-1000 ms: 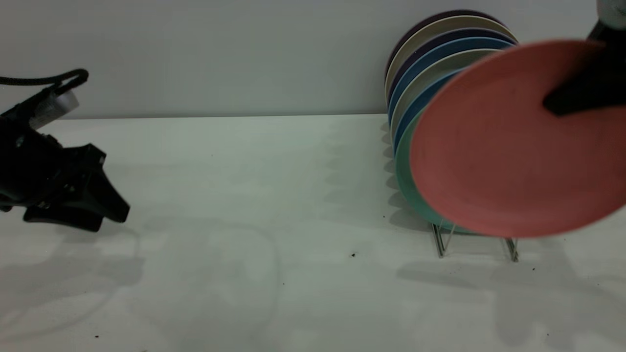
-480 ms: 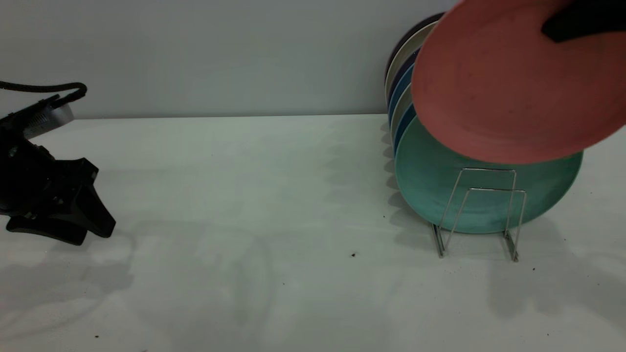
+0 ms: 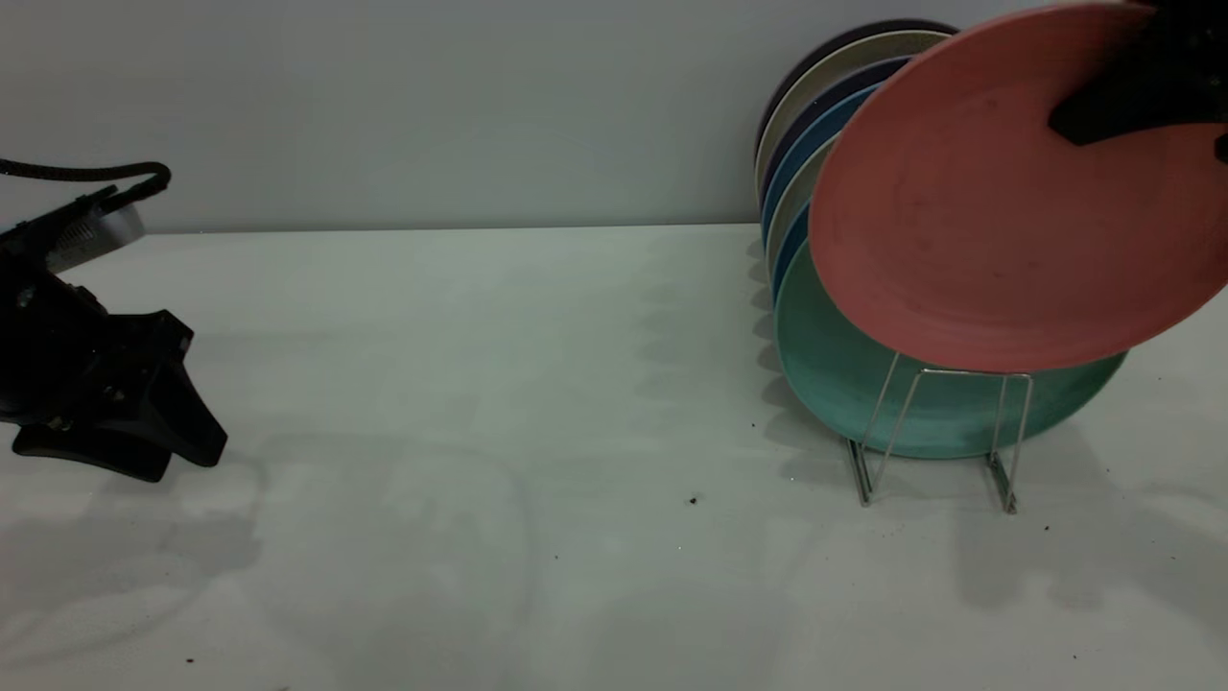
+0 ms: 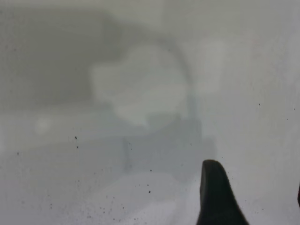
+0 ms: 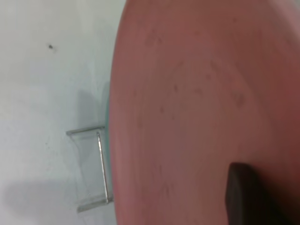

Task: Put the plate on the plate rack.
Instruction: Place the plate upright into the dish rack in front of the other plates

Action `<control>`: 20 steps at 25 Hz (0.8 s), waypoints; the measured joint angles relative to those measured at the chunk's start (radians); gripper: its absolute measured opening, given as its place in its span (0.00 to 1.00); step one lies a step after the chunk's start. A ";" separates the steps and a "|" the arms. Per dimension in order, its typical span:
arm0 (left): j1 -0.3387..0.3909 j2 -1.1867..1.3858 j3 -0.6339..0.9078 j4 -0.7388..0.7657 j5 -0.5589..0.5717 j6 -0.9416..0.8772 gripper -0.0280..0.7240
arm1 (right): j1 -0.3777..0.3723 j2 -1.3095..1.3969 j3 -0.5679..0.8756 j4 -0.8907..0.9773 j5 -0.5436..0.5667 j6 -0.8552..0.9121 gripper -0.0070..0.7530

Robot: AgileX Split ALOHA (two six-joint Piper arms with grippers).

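Note:
The salmon-pink plate [image 3: 998, 211] hangs tilted in the air at the right, in front of the racked plates. Its lower edge is level with the top of the plate rack's [image 3: 945, 422] front wire loops. My right gripper [image 3: 1118, 106] is shut on the plate's upper right rim. In the right wrist view the plate [image 5: 197, 93] fills most of the picture, one dark finger [image 5: 241, 192] lies on it, and the rack's loops [image 5: 96, 164] show beside its edge. My left gripper [image 3: 144, 432] hovers open and empty a little above the table at the far left, and the left wrist view shows it [image 4: 255, 197] over bare table.
A teal-green plate [image 3: 835, 374] stands in the rack just behind the front loops. Behind it stand several more plates [image 3: 815, 125], blue, cream and dark. The wall is close behind the rack. The white table [image 3: 480, 384] stretches between the two arms.
The right gripper lifted the pink plate from low in front of the rack to high above it, then brought it partly back down. The left arm shifted slightly left and settled.

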 joint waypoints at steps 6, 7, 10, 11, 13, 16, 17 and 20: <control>0.000 0.000 0.000 0.000 0.001 0.000 0.63 | 0.000 0.041 -0.002 0.030 -0.004 -0.001 0.18; 0.000 0.000 0.000 0.000 0.001 0.000 0.63 | 0.000 0.055 -0.004 0.035 -0.005 -0.001 0.18; 0.000 0.000 0.000 0.000 0.010 -0.001 0.63 | 0.000 0.101 -0.008 0.045 -0.013 -0.001 0.18; 0.000 0.000 0.000 0.000 0.009 -0.001 0.63 | 0.000 0.117 -0.008 0.046 -0.019 -0.001 0.18; 0.000 0.000 0.000 0.000 0.009 -0.001 0.63 | 0.000 0.144 -0.012 0.048 -0.027 -0.001 0.18; 0.000 0.000 0.000 0.000 0.013 -0.003 0.63 | 0.000 0.175 -0.028 0.060 -0.029 -0.001 0.18; 0.000 0.000 0.000 0.000 0.013 -0.003 0.63 | 0.000 0.182 -0.031 0.068 -0.029 -0.001 0.18; 0.000 0.000 0.000 0.000 0.013 -0.003 0.63 | 0.000 0.187 -0.035 0.083 -0.029 -0.001 0.18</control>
